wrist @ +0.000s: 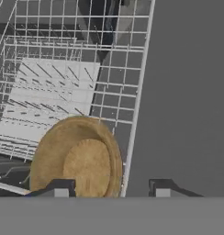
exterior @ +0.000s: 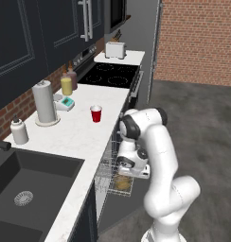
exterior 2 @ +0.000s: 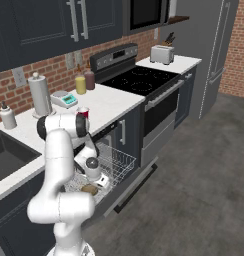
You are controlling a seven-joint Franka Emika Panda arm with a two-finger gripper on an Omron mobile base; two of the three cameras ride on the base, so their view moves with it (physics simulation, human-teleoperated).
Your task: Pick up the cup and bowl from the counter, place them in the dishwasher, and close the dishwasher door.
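The bowl (wrist: pixel 77 158) lies in the white wire rack (wrist: pixel 63 92) of the dishwasher (exterior 2: pixel 111 165), just under the gripper (wrist: pixel 111 188), whose jaws stand parted and released. Bowl step looks done. Next: rise above the rack to the cup (exterior: pixel 96 114) on the counter (exterior: pixel 84 132).

One small red plastic cup (exterior: pixel 96 114), one tan wooden bowl (wrist: pixel 77 158), two condiment bottles (exterior: pixel 69 81) beside one white paper-towel roll (exterior: pixel 44 102), one white soap dispenser (exterior: pixel 19 130).
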